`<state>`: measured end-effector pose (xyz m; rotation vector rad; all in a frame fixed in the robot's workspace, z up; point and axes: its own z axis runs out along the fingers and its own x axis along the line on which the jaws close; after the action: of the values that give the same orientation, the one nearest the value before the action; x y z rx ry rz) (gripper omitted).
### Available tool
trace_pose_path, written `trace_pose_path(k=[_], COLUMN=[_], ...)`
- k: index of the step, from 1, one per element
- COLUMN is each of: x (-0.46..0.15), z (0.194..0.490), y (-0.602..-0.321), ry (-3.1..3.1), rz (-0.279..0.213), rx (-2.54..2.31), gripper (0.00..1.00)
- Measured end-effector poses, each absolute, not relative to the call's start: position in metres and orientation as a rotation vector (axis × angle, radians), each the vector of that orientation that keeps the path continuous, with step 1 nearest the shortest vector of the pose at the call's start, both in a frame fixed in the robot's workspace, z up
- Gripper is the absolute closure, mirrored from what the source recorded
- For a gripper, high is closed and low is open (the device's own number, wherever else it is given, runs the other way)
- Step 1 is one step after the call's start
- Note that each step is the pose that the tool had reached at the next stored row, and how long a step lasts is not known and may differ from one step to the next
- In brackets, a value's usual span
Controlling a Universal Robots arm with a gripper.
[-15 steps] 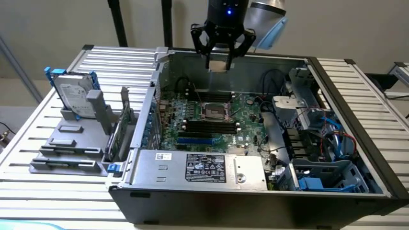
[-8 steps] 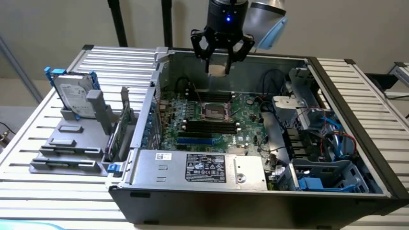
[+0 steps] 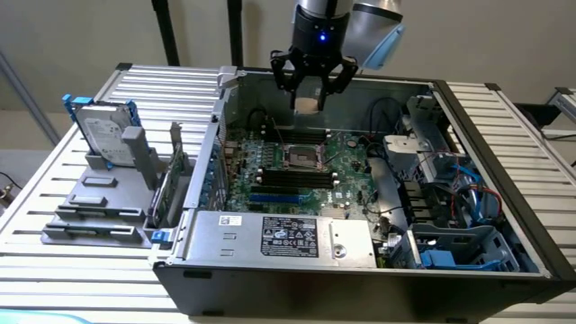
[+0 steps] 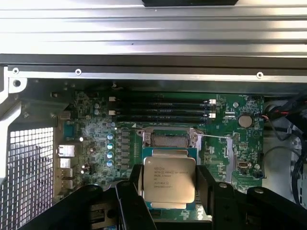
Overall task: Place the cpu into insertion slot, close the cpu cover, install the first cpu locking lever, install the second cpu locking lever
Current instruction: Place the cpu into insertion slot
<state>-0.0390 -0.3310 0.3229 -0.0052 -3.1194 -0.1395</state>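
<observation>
Table: a silvery slatted metal table (image 3: 54, 263) lies well beneath the gripper (image 3: 309, 100).
Case: an open black-and-grey metal computer case (image 3: 360, 290) holds a green motherboard (image 3: 347, 169) under the gripper and a silver boxy power supply (image 3: 279, 236) well apart from it.
Rack: a grey plastic rack (image 3: 99, 202), far to the exterior view's left of the gripper, holds an upright silver hard drive (image 3: 104, 135).
Gripper: black fingers clamp the chip's opposite edges.
Slot: the square dark insertion slot (image 3: 303, 158) with a silvery rim sits below the fingers.
Cpu: the small flat silvery square cpu (image 4: 169, 178) sits between the fingers, raised above the slot, not yet seated.
</observation>
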Motion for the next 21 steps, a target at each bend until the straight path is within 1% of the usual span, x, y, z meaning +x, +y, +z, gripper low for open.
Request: trace_pose_path(k=[21], x=[-0.03], z=[0.285], y=[-0.33], ry=[-3.118], rz=[-0.139], rx=[0.047], gripper=[0.46])
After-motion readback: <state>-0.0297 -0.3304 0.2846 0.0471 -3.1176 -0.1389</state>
